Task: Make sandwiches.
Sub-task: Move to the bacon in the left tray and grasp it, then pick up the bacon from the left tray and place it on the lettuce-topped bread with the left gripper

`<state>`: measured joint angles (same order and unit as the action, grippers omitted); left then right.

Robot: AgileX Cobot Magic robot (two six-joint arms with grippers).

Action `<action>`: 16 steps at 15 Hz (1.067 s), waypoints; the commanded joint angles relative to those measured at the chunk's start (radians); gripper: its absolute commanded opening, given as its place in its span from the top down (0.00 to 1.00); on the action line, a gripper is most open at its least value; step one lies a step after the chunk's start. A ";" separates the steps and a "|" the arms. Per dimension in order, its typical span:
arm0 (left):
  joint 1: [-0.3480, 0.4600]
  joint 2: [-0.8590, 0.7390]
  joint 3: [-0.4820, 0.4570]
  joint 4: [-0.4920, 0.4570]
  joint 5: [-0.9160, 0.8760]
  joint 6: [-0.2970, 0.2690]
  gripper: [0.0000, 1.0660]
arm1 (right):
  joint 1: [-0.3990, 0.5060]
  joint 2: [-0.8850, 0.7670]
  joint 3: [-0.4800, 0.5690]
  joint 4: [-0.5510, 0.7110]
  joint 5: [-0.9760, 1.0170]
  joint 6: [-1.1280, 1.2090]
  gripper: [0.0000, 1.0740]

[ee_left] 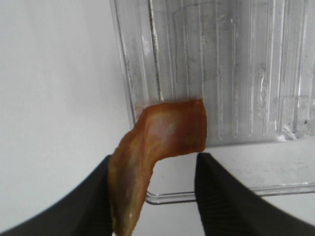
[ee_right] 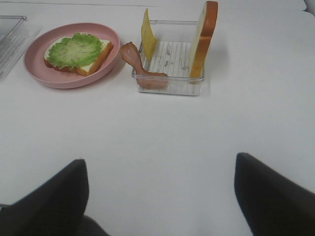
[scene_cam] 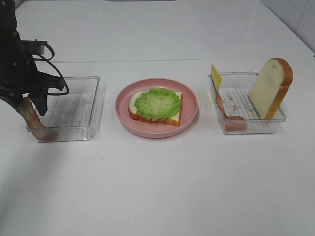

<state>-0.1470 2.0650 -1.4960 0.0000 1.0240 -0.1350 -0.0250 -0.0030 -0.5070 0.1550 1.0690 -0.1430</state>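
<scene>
Bracketing the bacon strip, the left gripper stands partly open: one finger touches the strip and the other is clear of it, so no grip is made yet. The strip drapes over the wall of the left tray, which offers a raised edge for pickup. The bread slice under lettuce lies on the pink plate, presumably awaiting this layer. The right gripper is wide and empty above the table. No labels or writing can be read.

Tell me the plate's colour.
Pink; the plate shows best in the exterior high view.
</scene>
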 commanded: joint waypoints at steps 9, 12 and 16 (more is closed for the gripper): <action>0.000 -0.011 -0.008 -0.015 0.006 0.025 1.00 | -0.006 -0.014 0.002 0.004 -0.008 0.006 0.27; -0.003 -0.047 -0.093 -0.158 0.002 0.114 1.00 | -0.006 -0.014 0.002 0.004 -0.008 0.006 0.27; -0.003 -0.046 -0.235 -0.636 -0.033 0.367 1.00 | -0.006 -0.014 0.002 0.004 -0.008 0.006 0.27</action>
<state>-0.1470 2.0230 -1.7180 -0.5250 1.0110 0.1760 -0.0250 -0.0030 -0.5070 0.1550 1.0690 -0.1430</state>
